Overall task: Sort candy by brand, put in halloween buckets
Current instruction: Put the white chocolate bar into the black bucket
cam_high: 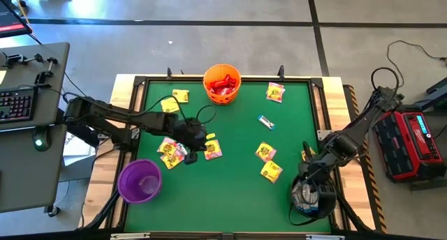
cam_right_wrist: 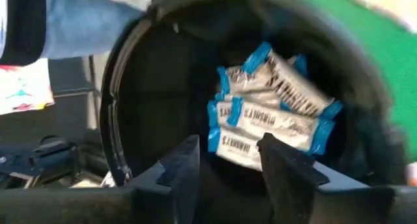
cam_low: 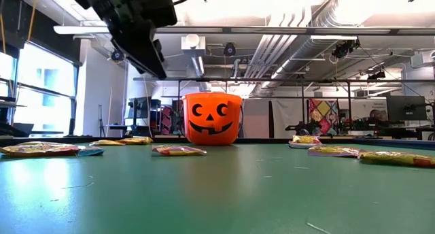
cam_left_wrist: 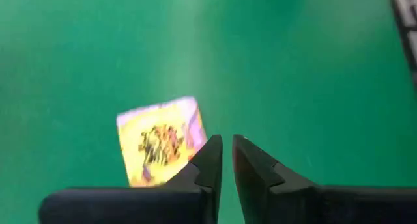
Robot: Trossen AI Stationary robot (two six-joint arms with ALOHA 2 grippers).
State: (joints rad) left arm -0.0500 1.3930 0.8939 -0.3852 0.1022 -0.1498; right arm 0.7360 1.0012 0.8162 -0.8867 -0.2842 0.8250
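**White-blue bars go in the black bucket, yellow packets wait on the table**

The white-blue candy bars (cam_right_wrist: 270,116) lie in a loose heap at the bottom of the black bucket (cam_high: 312,198), which stands at the near right corner of the table (cam_high: 230,191). They are long, narrow packets, and their long axes run roughly parallel to each other, a little tilted, one partly over another. I judge they lie so because they were dropped from above, not laid by hand.

The right tool (cam_right_wrist: 228,165) hangs directly over the mouth of this bucket. Its fingers stand apart and nothing is between them, so a bar was probably just let go here.

Farther out, the left tool (cam_left_wrist: 225,162) is well above the middle-left of the table, with its fingers nearly together and empty. Just beside it lies a yellow packet (cam_left_wrist: 159,140), flat, almost square, so no clear long axis. Probably this one is the next to pick.

More yellow packets are scattered flat on both sides of the table, and one white-blue bar (cam_high: 266,121) lies apart near the middle, pointing diagonally. The orange bucket (cam_high: 222,84) at the far edge holds red candy. The purple bucket (cam_high: 139,181) stands at the near left.
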